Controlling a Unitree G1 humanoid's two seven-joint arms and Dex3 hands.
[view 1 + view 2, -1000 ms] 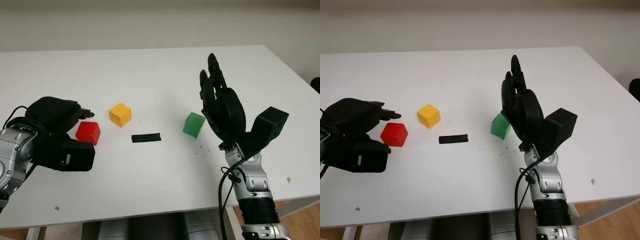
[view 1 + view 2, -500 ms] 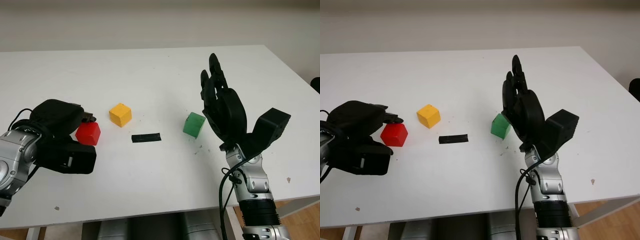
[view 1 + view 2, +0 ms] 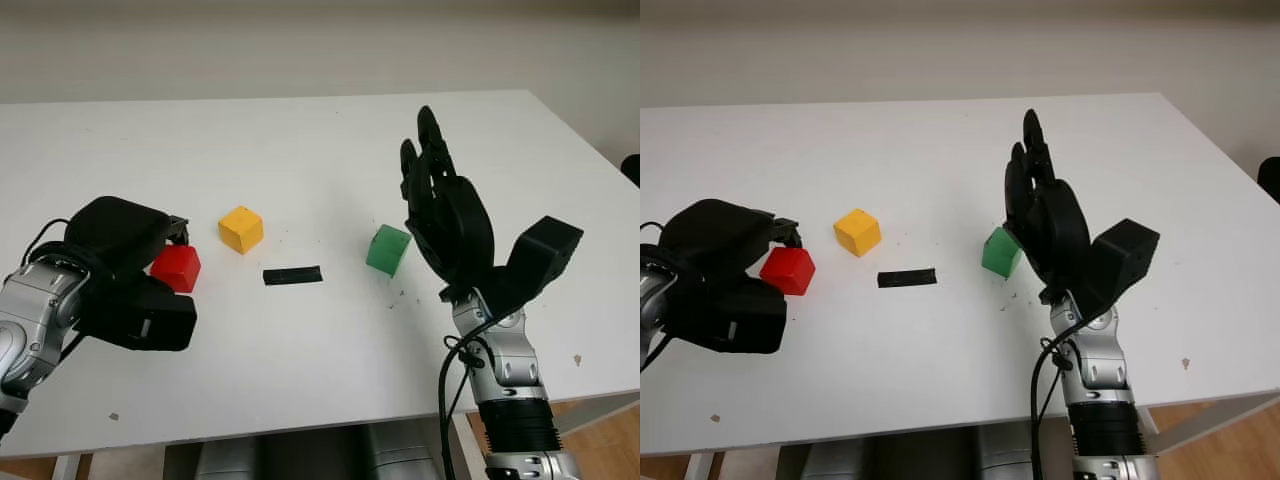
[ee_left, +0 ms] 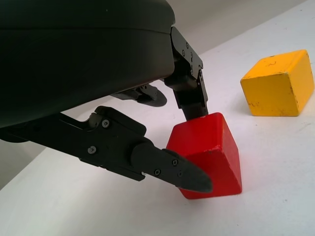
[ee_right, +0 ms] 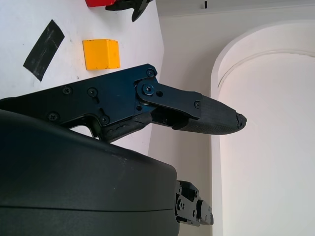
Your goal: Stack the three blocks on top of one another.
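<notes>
The red block (image 3: 177, 268) sits on the white table (image 3: 300, 140) at the left. My left hand (image 3: 168, 243) is still closing around it: one finger (image 4: 193, 101) presses on its top far edge and the thumb (image 4: 172, 167) crosses its near side. The block (image 4: 212, 152) still stands on the table. The yellow block (image 3: 241, 229) lies just right of it, free. Further right is the green block (image 3: 388, 249). My right hand (image 3: 440, 200) is held upright just to the right of the green block, open, not touching it.
A strip of black tape (image 3: 293, 275) lies flat on the table between the yellow and green blocks. The table's front edge runs close below both arms. Bare table stretches behind the blocks.
My left hand has shifted right and its fingers have curled down onto the red block. The blocks and the right hand have hardly moved.
</notes>
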